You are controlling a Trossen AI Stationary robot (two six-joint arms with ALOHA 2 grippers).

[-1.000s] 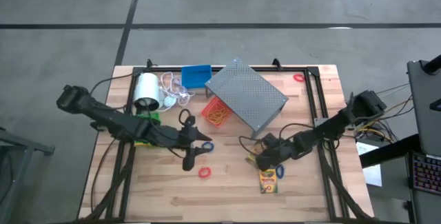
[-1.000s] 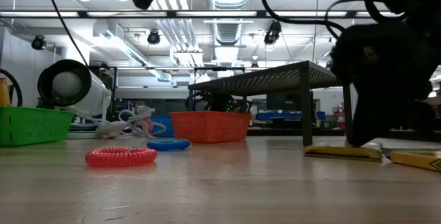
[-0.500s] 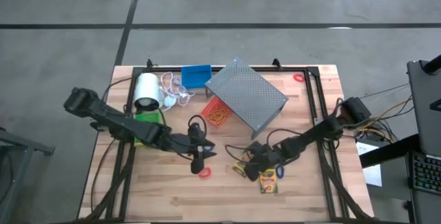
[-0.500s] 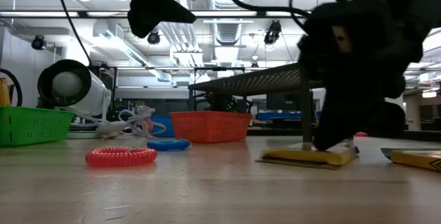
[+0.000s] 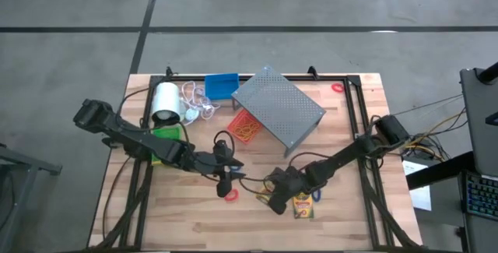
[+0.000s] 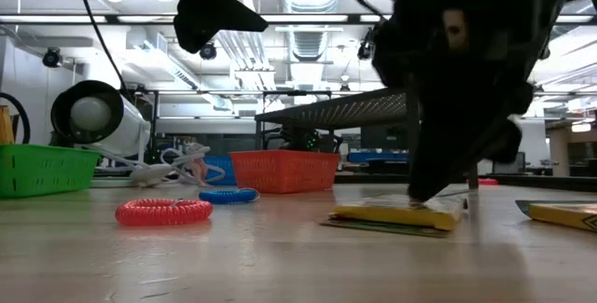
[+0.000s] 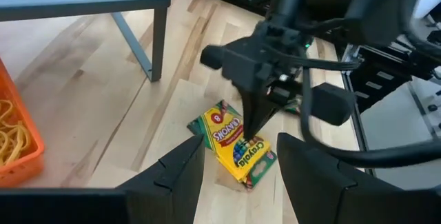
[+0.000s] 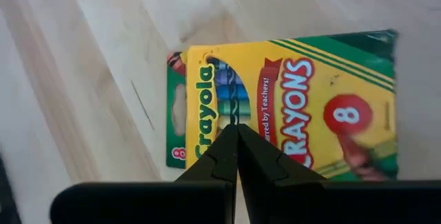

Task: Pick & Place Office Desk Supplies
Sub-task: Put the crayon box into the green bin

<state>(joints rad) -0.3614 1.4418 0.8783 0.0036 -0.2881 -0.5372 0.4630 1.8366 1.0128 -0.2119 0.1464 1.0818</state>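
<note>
Pressing down with my right gripper, fingers together, I have its tips on a crayon box lying flat on the table near the front, beside the second crayon box. My left gripper hovers part open over the blue ring band.

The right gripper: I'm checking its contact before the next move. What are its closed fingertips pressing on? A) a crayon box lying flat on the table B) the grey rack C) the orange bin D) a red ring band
A: in the right wrist view the right gripper, fingers shut together, comes down on the crayon box lying flat on the wooden table.
</note>
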